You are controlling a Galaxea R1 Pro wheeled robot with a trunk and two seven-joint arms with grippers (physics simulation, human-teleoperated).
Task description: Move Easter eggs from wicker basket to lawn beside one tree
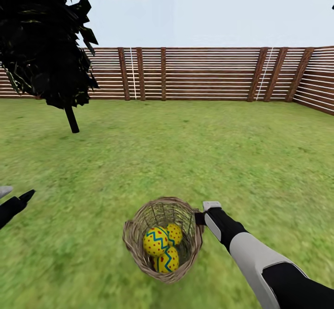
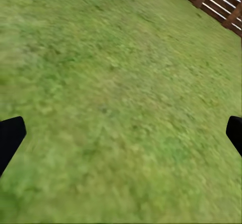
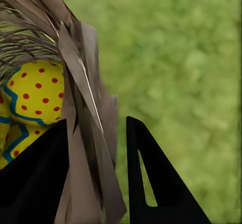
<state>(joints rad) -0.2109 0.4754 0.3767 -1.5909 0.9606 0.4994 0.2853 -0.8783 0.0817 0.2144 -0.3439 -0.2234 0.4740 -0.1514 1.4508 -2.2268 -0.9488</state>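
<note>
Right gripper (image 3: 96,173) clamped on wicker basket (image 1: 163,239) rim lower centre, three Easter eggs (image 1: 162,247) inside, left gripper (image 2: 121,138) spread wide over lawn (image 1: 185,151)

Illumination is bright, even and diffuse in all three views; no light source is identifiable. The lawn (image 1: 195,151) carries no distinct cast shadows, and no glare is visible. The black-leaved tree (image 1: 41,35) renders almost as a silhouette with little internal detail. The fence (image 1: 208,73) slats are sharp in the head view, bowing slightly toward the frame edges. Grass texture is soft and smeared in both wrist views. The basket (image 3: 80,108) wall shows close and coarse in the right wrist view.
</note>
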